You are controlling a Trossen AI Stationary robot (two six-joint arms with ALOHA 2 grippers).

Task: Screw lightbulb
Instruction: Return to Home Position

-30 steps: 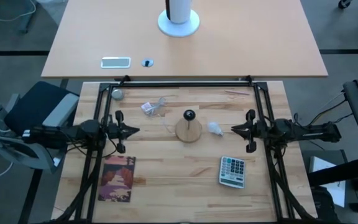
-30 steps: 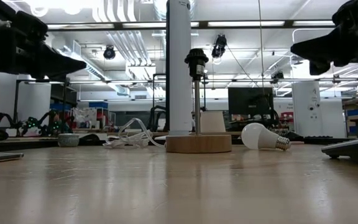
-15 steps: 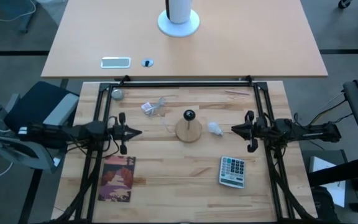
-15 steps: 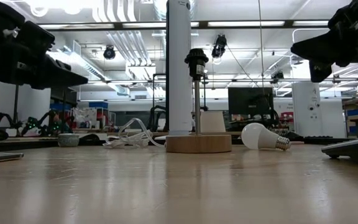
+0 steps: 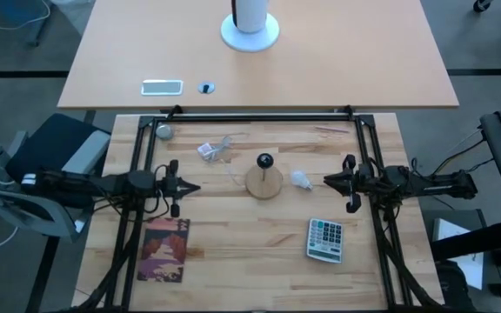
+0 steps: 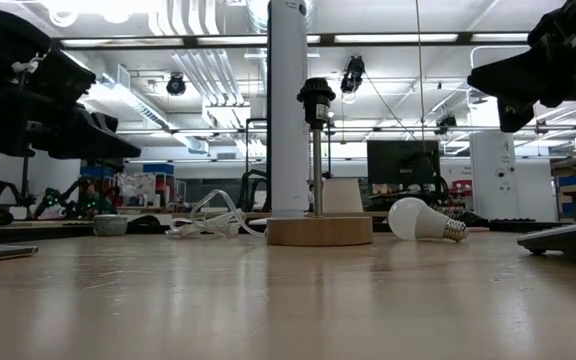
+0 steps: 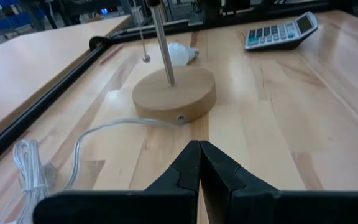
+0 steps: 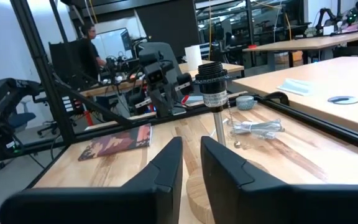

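While the bulb (image 5: 300, 179) lies on the table (image 5: 233, 261) just beside the lamp (image 5: 264, 183), its socket (image 6: 316, 97) stands empty, so we judge the screwing undone. Our left gripper (image 5: 191, 186) hangs shut and empty left of the lamp; our right gripper (image 5: 328, 181), barely parted, holds nothing.

arms (image 5: 85, 184): black, slender, jointed | end effector fingers (image 7: 180, 177): matte black, tapered

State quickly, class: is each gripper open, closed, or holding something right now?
Left gripper: shut, holding nothing.
Right gripper: slightly open, holding nothing.
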